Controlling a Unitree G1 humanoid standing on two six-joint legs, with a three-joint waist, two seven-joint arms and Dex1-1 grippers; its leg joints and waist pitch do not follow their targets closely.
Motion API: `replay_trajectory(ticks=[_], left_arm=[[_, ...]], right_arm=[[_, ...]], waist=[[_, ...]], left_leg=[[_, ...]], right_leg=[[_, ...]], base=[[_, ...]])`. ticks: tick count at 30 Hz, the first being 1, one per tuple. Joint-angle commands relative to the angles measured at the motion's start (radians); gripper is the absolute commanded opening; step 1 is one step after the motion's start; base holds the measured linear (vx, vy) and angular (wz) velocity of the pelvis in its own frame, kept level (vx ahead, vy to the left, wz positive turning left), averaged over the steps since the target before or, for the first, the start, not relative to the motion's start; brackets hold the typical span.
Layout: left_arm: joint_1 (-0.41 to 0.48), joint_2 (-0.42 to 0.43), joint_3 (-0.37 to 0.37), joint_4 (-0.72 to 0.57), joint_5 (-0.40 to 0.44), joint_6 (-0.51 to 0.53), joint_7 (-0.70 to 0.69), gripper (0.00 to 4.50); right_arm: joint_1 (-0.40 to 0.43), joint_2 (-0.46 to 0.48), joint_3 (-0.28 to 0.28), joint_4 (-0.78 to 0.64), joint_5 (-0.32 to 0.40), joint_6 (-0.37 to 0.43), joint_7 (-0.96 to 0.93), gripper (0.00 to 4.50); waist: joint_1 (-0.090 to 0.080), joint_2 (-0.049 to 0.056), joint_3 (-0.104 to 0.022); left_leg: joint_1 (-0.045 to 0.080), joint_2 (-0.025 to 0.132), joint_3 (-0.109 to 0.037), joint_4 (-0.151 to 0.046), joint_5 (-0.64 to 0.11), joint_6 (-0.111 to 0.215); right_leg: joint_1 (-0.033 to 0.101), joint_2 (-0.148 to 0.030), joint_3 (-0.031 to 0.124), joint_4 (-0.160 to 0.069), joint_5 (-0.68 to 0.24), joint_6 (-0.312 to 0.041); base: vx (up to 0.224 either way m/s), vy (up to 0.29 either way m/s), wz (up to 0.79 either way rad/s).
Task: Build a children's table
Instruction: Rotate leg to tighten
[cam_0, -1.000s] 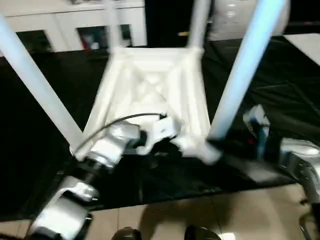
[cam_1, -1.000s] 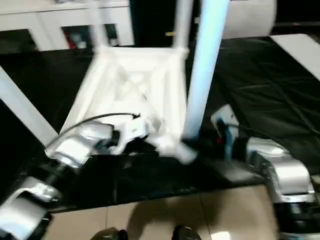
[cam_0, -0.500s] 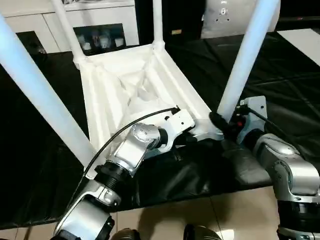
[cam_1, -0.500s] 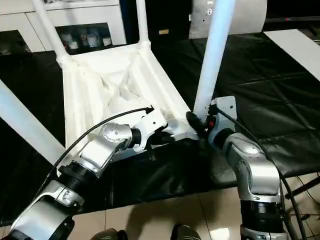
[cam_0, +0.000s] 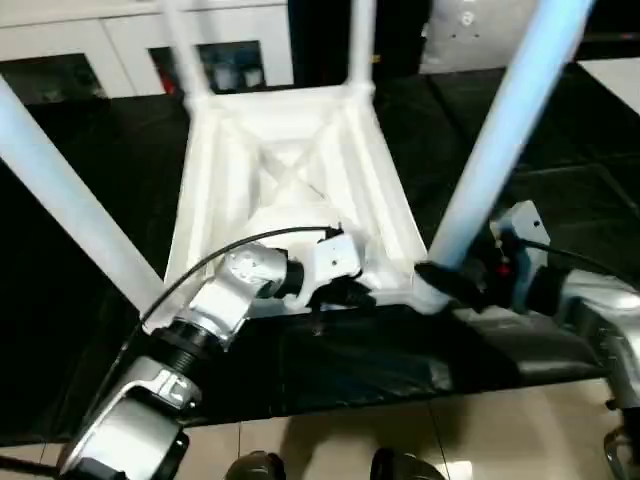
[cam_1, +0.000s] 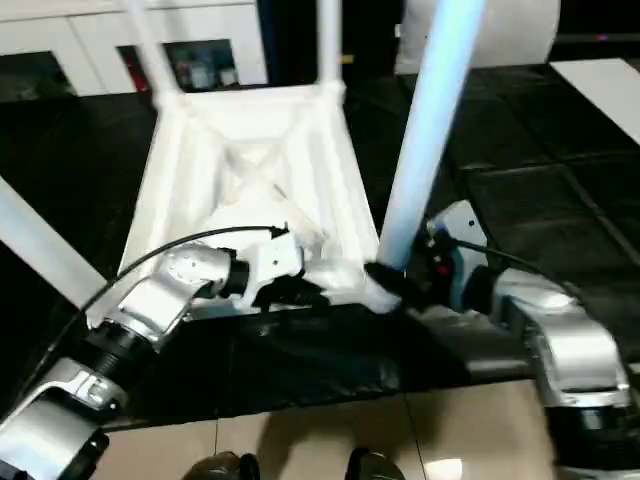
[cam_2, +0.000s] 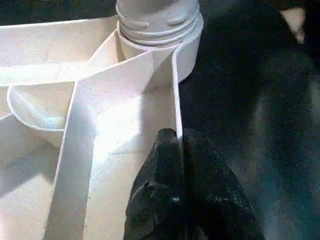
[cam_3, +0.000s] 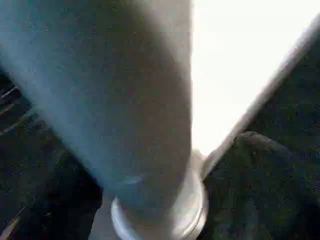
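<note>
While my head cameras look down, the white plastic children's table (cam_0: 290, 170) lies upside down on the black-covered tabletop (cam_0: 90, 300), legs up; my left end effector (cam_0: 345, 292) pinches its near rim, and my right end effector (cam_0: 445, 283) brackets the near-right leg's base, its spread unclear. Left wrist view: black fingers (cam_2: 170, 200) are clamped across the thin rim wall beside a round corner socket (cam_2: 160, 30). Right wrist view: the white tapered tube leg (cam_3: 125, 100) stands seated in its socket; it looks light, stiff and slick, so I'd grip low.

White plastic children's table (cam_1: 250, 160) lies upside down on black-covered worktable (cam_1: 560, 200), tapered tube legs (cam_1: 425, 130) pointing up. Left gripper (cam_1: 290, 292) at near rim; right gripper (cam_1: 395, 280) at near-right leg's base.
</note>
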Motion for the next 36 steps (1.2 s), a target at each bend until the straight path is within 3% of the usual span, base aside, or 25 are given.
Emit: replay_trajectory(ticks=[1,3,5,7,9,15,28,29,33,36], left_arm=[[-0.021,0.014,-0.028,0.001,-0.008,-0.047,-0.082,0.00],[-0.026,0.032,-0.036,0.003,-0.018,-0.061,-0.134,0.00],[-0.031,0.044,-0.043,0.007,-0.021,-0.072,-0.161,0.00],[-0.038,0.056,-0.054,0.015,-0.022,-0.091,-0.185,0.00],[-0.044,0.062,-0.062,0.024,-0.021,-0.109,-0.215,0.00],[-0.055,0.064,-0.068,0.041,-0.021,-0.141,-0.254,0.00],[-0.055,0.055,-0.067,0.065,-0.022,-0.158,-0.249,0.00],[-0.054,0.053,-0.067,0.066,-0.022,-0.157,-0.249,0.00],[-0.048,0.047,-0.063,0.055,-0.021,-0.109,-0.225,0.00],[-0.042,0.017,-0.036,0.028,-0.021,0.005,-0.133,0.00]], right_arm=[[0.000,-0.033,0.026,0.008,0.014,-0.032,0.095,4.47],[-0.007,-0.066,0.041,0.014,0.048,-0.021,0.187,4.47],[-0.014,-0.079,0.051,0.021,0.063,-0.022,0.233,4.14],[-0.027,-0.083,0.062,0.039,0.070,-0.029,0.270,4.12],[-0.037,-0.089,0.074,0.053,0.077,-0.037,0.313,3.80],[-0.052,-0.105,0.112,0.077,0.089,-0.054,0.390,3.29],[-0.052,-0.074,0.128,0.090,0.087,-0.086,0.385,2.38],[-0.047,-0.071,0.130,0.080,0.094,-0.078,0.385,2.14],[-0.030,-0.042,0.104,0.051,0.135,-0.036,0.343,2.06],[-0.015,0.024,0.074,0.016,0.123,0.019,0.183,2.02]], waist=[[0.001,-0.022,-0.075],[0.005,-0.023,-0.076],[0.010,-0.028,-0.080],[0.016,-0.025,-0.080],[0.020,-0.031,-0.081],[0.031,-0.032,-0.083],[0.036,-0.031,-0.084],[0.036,-0.031,-0.083],[0.035,-0.029,-0.081],[0.030,-0.029,-0.074]], left_leg=[[0.003,0.064,-0.020,-0.059,-0.094,0.166],[0.001,0.063,-0.018,-0.057,-0.088,0.174],[0.002,0.064,-0.018,-0.055,-0.077,0.175],[0.003,0.064,-0.018,-0.054,-0.072,0.173],[0.003,0.065,-0.018,-0.054,-0.068,0.170],[0.003,0.066,-0.018,-0.053,-0.062,0.160],[0.001,0.064,-0.018,-0.053,-0.058,0.153],[0.002,0.064,-0.018,-0.052,-0.061,0.153],[0.002,0.064,-0.018,-0.054,-0.067,0.150],[0.004,0.063,-0.019,-0.060,-0.100,0.119]], right_leg=[[0.072,-0.073,0.063,-0.064,-0.265,-0.192],[0.074,-0.074,0.062,-0.062,-0.260,-0.200],[0.074,-0.074,0.062,-0.062,-0.265,-0.199],[0.070,-0.074,0.062,-0.061,-0.276,-0.199],[0.070,-0.074,0.062,-0.060,-0.281,-0.200],[0.070,-0.076,0.063,-0.058,-0.296,-0.191],[0.071,-0.074,0.062,-0.059,-0.293,-0.186],[0.070,-0.074,0.062,-0.058,-0.293,-0.186],[0.071,-0.074,0.061,-0.061,-0.303,-0.183],[0.069,-0.073,0.059,-0.070,-0.377,-0.163]], base=[[0.000,0.000,0.00],[0.000,0.000,0.00],[0.000,0.000,0.00],[0.000,0.000,0.00],[0.000,0.000,0.00],[0.000,0.000,0.00],[0.000,0.000,0.00],[0.000,0.000,0.00],[0.000,0.000,0.00],[0.000,0.000,0.00]])
